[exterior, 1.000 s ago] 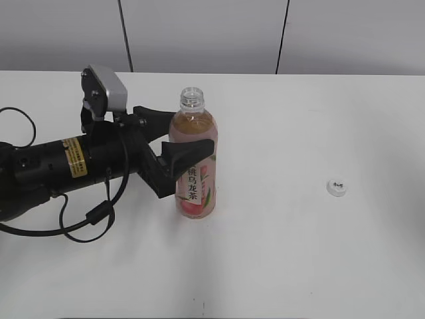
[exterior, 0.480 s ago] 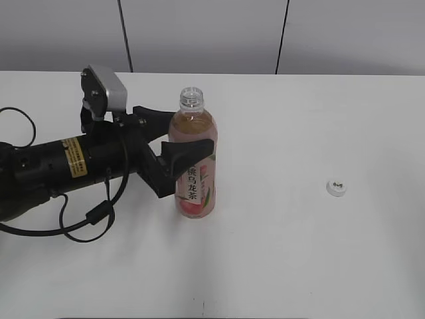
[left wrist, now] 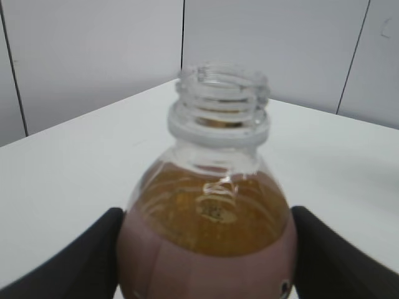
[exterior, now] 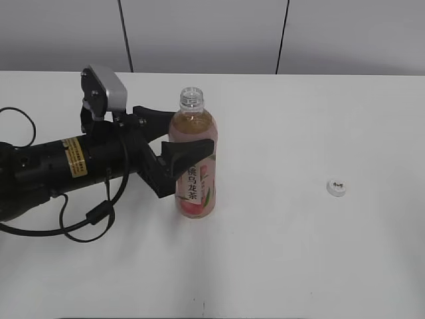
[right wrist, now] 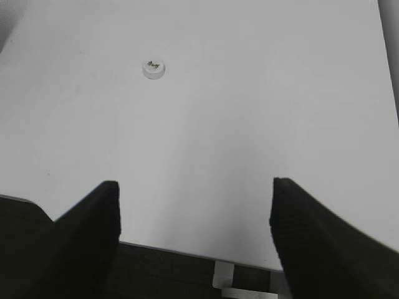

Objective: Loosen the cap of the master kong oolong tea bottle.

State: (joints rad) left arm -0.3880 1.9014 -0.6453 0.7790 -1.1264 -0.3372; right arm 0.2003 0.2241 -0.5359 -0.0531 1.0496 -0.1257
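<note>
White cap (exterior: 337, 187) off; bottle (exterior: 194, 159) base hidden.

The left arm (exterior: 60, 169) is showing as a thick black cylindrical body, wearing a yellow label with small dark print on its side. A grey, rounded-corner camera housing (exterior: 105, 90) is sitting on top of the wrist. Black cables (exterior: 86, 222) are looping beneath and behind the arm. The left gripper (exterior: 178, 136) is presenting black, wedge-shaped fingers (left wrist: 75, 265). The right gripper (right wrist: 194, 240) is showing two matte black, tapering fingers (right wrist: 315, 240), with a dark textured base and a pale bracket between them.
</note>
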